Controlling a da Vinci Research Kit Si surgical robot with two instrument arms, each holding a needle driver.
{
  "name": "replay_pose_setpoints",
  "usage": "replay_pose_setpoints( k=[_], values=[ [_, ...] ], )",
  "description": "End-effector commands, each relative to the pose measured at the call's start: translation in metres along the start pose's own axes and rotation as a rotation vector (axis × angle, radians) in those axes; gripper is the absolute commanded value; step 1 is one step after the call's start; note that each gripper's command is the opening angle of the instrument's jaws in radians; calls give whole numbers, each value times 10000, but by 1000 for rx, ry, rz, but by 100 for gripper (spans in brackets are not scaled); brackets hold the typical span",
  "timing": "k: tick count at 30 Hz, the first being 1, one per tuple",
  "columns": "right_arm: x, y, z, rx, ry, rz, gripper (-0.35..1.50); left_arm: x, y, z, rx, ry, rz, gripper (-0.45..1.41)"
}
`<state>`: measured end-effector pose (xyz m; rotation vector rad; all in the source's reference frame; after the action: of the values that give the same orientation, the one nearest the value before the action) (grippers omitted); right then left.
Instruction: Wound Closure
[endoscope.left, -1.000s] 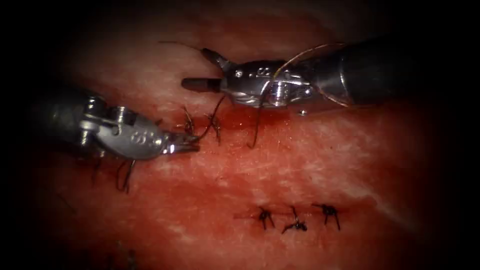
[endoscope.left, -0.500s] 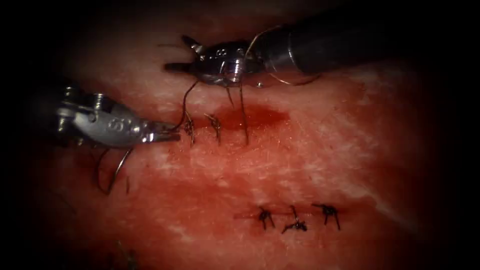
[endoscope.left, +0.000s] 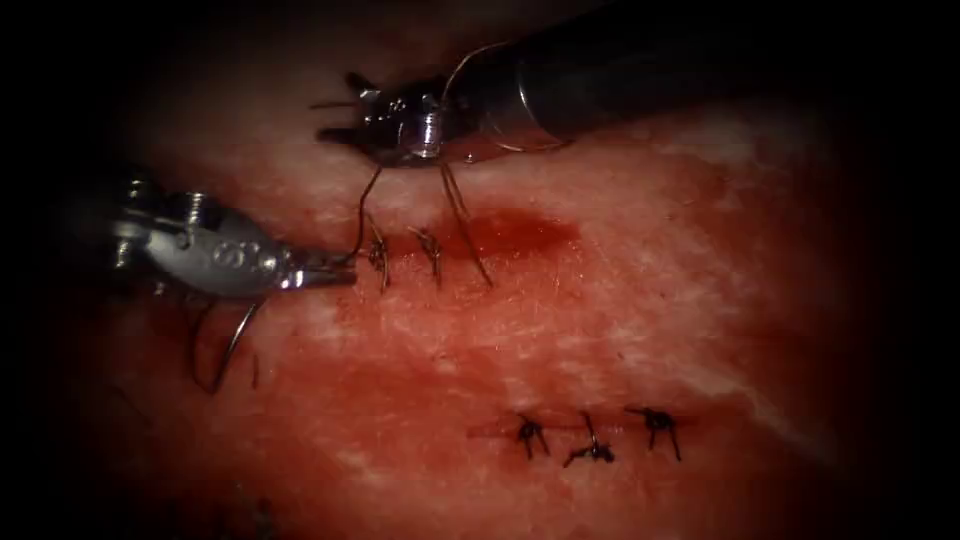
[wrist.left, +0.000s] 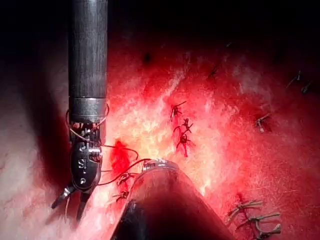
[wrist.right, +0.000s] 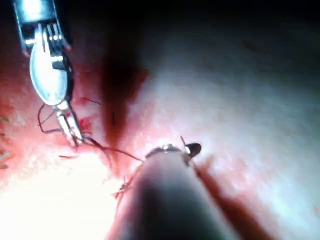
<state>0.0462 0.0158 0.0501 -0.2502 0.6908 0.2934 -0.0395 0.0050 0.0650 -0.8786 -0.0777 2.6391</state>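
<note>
The tissue (endoscope.left: 620, 330) carries three finished knots (endoscope.left: 590, 435) low down; the upper cut (endoscope.left: 500, 235) has two stitches (endoscope.left: 405, 250) at its left end, the rest unclosed. Left tool (endoscope.left: 335, 272) grips thread (endoscope.left: 362, 215) beside them. Right tool (endoscope.left: 335, 118) gapes, thread draped over it; needle (endoscope.left: 225, 350) hangs loose under the left tool, far left.

- Thread (endoscope.left: 362, 215) runs slack between the left end effector (endoscope.left: 335, 271) and the right end effector (endoscope.left: 340, 118), barring passage beside the knotted stitches (endoscope.left: 405, 250).
- More thread strands (endoscope.left: 462, 225) hang just right of those stitches.
- Below the stitches, bare tissue (endoscope.left: 620, 320) lies open down to a second stitch row (endoscope.left: 590, 435).
</note>
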Motion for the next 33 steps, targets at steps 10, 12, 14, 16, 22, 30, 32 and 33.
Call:
replay_pose_setpoints(
  k=[10, 12, 14, 16, 22, 30, 32, 33],
  values=[
    [7, -15, 3, -34, -208, -170, 114, -2, 7, 5, -2, 0, -4, -45],
    [8, -15, 2, -33, -212, -183, 88, -2, 7, 5, -1, -1, -4, -45],
    [8, -17, 0, -28, -208, -182, -27, -2, 8, 5, -1, -1, -5, -45],
    [10, -17, -4, -25, -197, -182, -35, -2, 8, 5, -1, -1, -4, -45],
    [14, -8, -34, -66, -128, -147, -35, -6, 4, 0, 5, -7, -20, -45],
    [-5, 3, -100, -171, -29, -65, -35, -13, -36, -42, 37, -10, -58, -45],
    [-10, 3, -104, -180, -16, -59, -35, -13, -41, -48, 44, -5, -63, -45],
    [-14, 4, -108, -192, -1, -53, -35, -12, -49, -57, 54, -1, -71, -45]
  ],
)
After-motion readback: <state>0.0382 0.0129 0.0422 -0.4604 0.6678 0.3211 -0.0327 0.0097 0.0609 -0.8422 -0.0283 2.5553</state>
